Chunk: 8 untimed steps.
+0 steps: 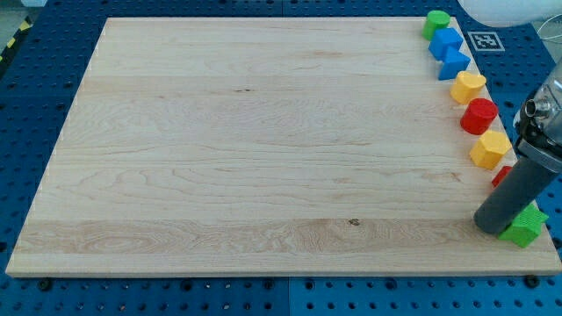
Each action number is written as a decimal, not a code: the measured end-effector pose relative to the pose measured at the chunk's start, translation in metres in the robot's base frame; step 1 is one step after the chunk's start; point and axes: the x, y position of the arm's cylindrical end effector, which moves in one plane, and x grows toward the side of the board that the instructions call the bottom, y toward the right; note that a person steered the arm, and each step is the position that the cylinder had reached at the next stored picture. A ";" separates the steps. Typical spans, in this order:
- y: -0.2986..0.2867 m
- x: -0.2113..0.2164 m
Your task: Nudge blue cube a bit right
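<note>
The blue cube [445,41] sits near the board's top right corner, just below a green block [436,22] and above a second blue block [454,63] of a less regular shape. My tip [489,226] rests on the board near its bottom right corner, far below the blue cube. It touches or nearly touches a green star-shaped block [526,226] on its right. The rod leans up to the view's right.
More blocks line the board's right edge: a yellow one [468,86], a red one [479,115], another yellow one [489,149], and a red one [500,175] partly hidden behind the rod. The wooden board [263,149] lies on a blue perforated table.
</note>
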 end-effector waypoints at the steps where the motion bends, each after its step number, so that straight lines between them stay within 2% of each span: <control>1: 0.001 0.000; 4: 0.017 0.004; 5: -0.027 0.002; 6: -0.089 -0.043; 7: -0.114 -0.097; 8: -0.114 -0.103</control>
